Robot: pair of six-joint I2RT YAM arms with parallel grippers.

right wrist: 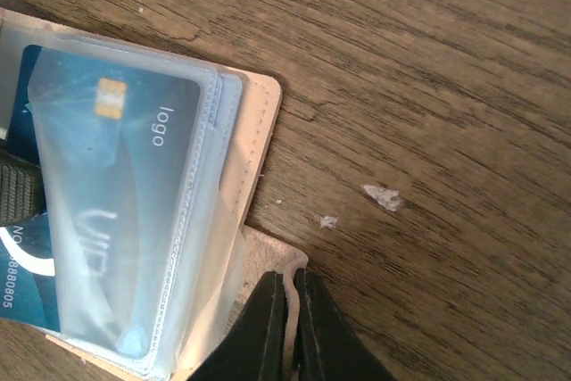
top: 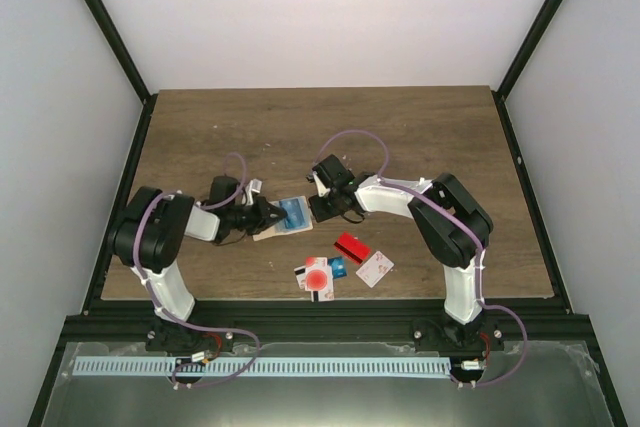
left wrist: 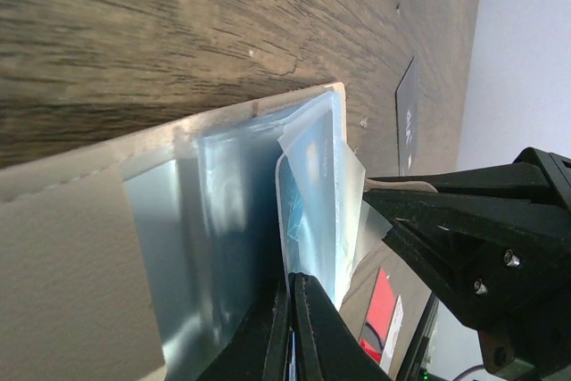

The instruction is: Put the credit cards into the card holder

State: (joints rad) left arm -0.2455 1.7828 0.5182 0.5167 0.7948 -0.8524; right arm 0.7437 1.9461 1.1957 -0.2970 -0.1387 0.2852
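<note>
**Q:** Left wrist view: what is nearest the lens?
**A:** The left gripper. Its jaws are pressed together on the blue card, partway into a clear sleeve of the card holder, which lies opened on the table.

**Q:** Right wrist view?
**A:** The right gripper is clamped on the tan flap at the holder's edge. The blue card sits under the sleeve; a strip of it shows uncovered along the sleeve's left side.

**Q:** Top view?
**A:** Both grippers meet at the holder, left of centre. The red card, the red-dot card and a white card lie loose near the front edge, apart from the holder.

**Q:** Step in hand?
**A:** Judged: seating the first card, with several not yet loaded.

**Q:** Next move?
**A:** Probably one gripper holds the sleeve spread while the other lets go and fetches a loose card. Thin cards lying flat on wood call for an edge pick.
</note>
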